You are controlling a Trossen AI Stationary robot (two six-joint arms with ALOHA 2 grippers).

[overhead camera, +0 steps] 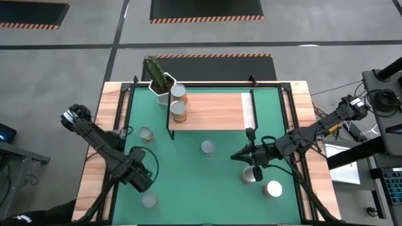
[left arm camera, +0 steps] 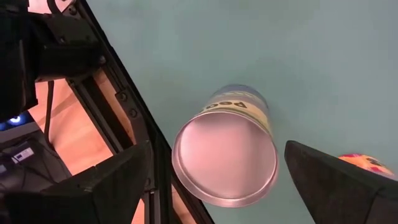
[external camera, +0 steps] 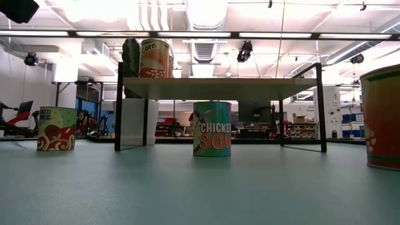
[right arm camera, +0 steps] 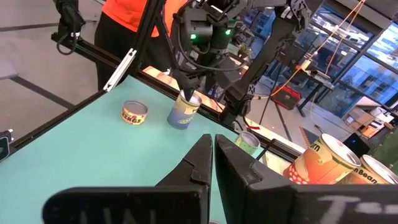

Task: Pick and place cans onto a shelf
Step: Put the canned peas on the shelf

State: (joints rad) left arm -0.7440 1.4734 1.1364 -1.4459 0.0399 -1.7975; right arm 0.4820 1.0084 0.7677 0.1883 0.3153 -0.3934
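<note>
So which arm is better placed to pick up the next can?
Left, probably. The left gripper has its jaws open with a can framed between them; the right gripper hangs over the mat with jaws shut on nothing.

Green mat (overhead camera: 207, 172) covers table; cactus in white pot (overhead camera: 158, 80) at back-left corner.

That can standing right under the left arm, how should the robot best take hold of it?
Probably from straight above, closing on its round side wall just below the rim. The can stands upright on the green mat, silvery top facing up, and the left gripper hangs over it with fingers open wider than the can, one on each side.
</note>
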